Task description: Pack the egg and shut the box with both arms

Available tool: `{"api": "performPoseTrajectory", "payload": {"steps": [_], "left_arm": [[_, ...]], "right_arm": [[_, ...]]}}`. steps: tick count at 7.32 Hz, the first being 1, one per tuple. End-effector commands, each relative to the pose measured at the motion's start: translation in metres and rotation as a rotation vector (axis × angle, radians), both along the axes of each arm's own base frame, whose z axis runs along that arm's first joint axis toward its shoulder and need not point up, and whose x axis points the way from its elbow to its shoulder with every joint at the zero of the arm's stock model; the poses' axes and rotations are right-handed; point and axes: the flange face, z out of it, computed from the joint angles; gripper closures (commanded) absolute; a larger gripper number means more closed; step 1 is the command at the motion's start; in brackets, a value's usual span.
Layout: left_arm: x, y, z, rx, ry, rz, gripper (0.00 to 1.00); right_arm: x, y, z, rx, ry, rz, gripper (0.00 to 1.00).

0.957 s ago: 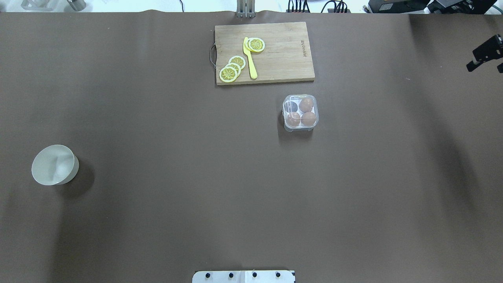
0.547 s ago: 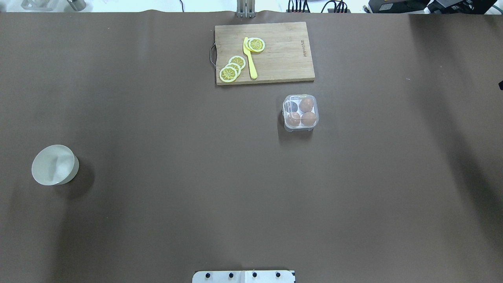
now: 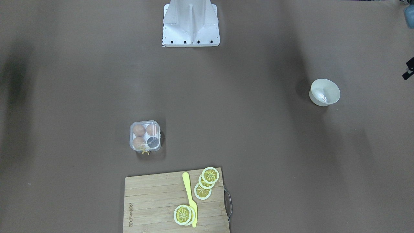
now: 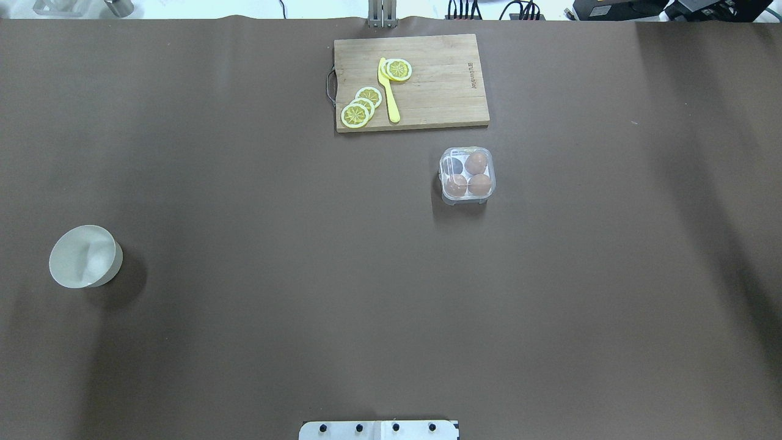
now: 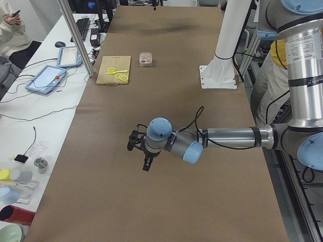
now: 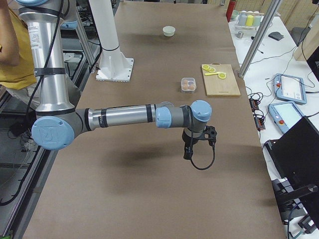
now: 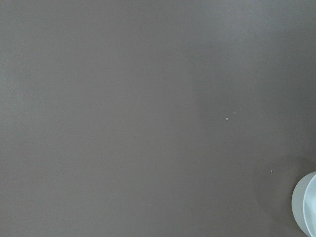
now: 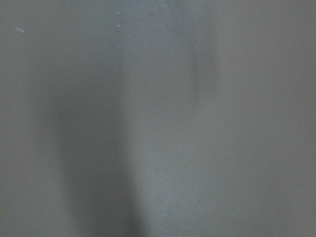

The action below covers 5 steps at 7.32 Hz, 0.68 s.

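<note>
The box (image 4: 467, 174) stands right of centre, just in front of the cutting board; it also shows in the front view (image 3: 145, 136). Its clear lid seems to lie down over the tray. Three orange-brown eggs fill three cells, one being the egg (image 4: 476, 162) at the far right; the far-left cell (image 4: 453, 165) looks dark and empty. A yellow string (image 3: 144, 151) hangs at its far side. My left gripper (image 5: 144, 156) hovers over bare table far to the left; my right gripper (image 6: 187, 152) hovers far to the right. Both are open.
A wooden cutting board (image 4: 440, 85) with lemon slices (image 4: 360, 109) and a yellow knife (image 4: 388, 91) lies at the far edge. A white bowl (image 4: 85, 255) stands at the near left; its rim shows in the left wrist view (image 7: 306, 205). The white base block (image 4: 379, 429) is at the near edge.
My right gripper, seen at the overhead view's right edge a second ago, has moved out of that view to the right. The box, eggs and bowl have not moved.
</note>
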Motion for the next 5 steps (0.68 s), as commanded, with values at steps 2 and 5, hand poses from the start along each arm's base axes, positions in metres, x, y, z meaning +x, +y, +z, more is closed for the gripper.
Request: {"api": "performPoseTrajectory", "payload": {"steps": [2,5], "left_arm": [[-0.006,0.0,-0.002,-0.001,0.003,-0.016,0.03],[-0.008,0.0,-0.003,0.002,0.003,-0.022,0.03]], "right_arm": [[0.008,0.016,-0.025,0.044,-0.016,0.017,0.0],[0.007,0.015,-0.035,0.071,-0.027,0.016,0.0]]}}
